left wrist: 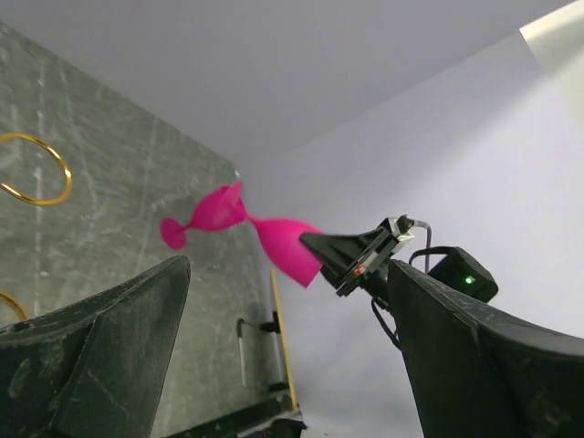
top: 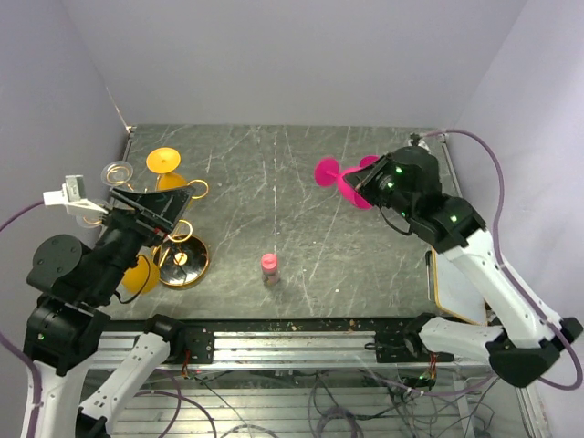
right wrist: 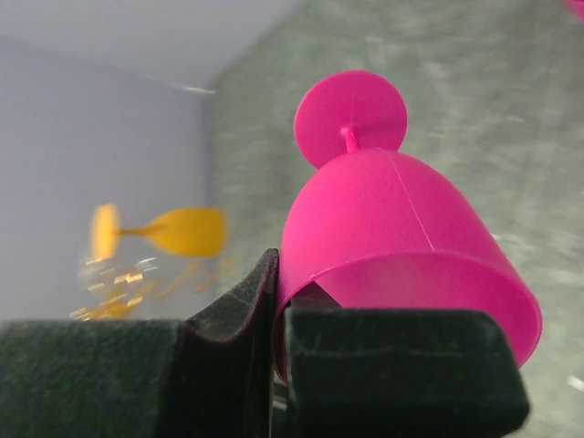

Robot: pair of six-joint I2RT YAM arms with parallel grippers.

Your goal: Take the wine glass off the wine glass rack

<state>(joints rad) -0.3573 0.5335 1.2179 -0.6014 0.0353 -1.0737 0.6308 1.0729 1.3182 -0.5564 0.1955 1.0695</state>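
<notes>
The right arm [top: 474,255] rises from its base at the near right, bends at the elbow and reaches forward and inward, with its wrist held above the counter [top: 301,228]. The right gripper [top: 363,187] has its jaws closed on the bowl rim of the pink wine glass [right wrist: 401,237], the bowl wall pinched between the two fingers [right wrist: 392,365]. The left arm [top: 82,274] is folded upward over its base at the near left, its wrist aimed forward and to the right, and the left gripper [left wrist: 286,263] has its jaws spread wide apart.
</notes>
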